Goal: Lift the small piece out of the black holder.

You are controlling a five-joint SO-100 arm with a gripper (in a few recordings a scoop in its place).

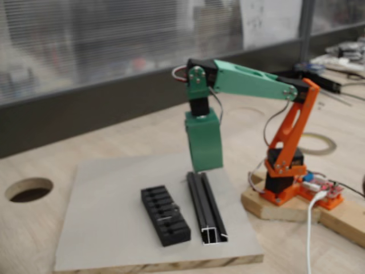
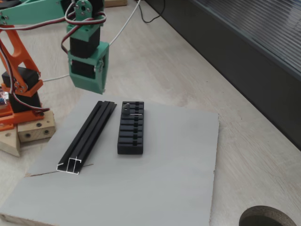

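Observation:
The black holder (image 1: 174, 231) (image 2: 130, 139) lies on a grey board (image 1: 108, 228) (image 2: 169, 179), its slotted top facing up. The small piece (image 1: 167, 217) (image 2: 135, 114) is a thin grey metal sliver sitting in one slot, near the holder's far end in a fixed view. My green gripper (image 1: 205, 166) (image 2: 88, 86) hangs pointing down, above the far end of a long black rail (image 1: 206, 206) (image 2: 89, 134). It is beside the holder, clear of it and of the piece. Its jaws look closed together as one block, with nothing in them.
The rail lies at an angle to the holder, a small gap between them. The arm's orange base stands on a wooden block (image 1: 268, 206) (image 2: 33, 129) off the board's edge. A round hole (image 1: 28, 189) (image 2: 268, 217) is cut in the wooden table. A dark wall runs behind.

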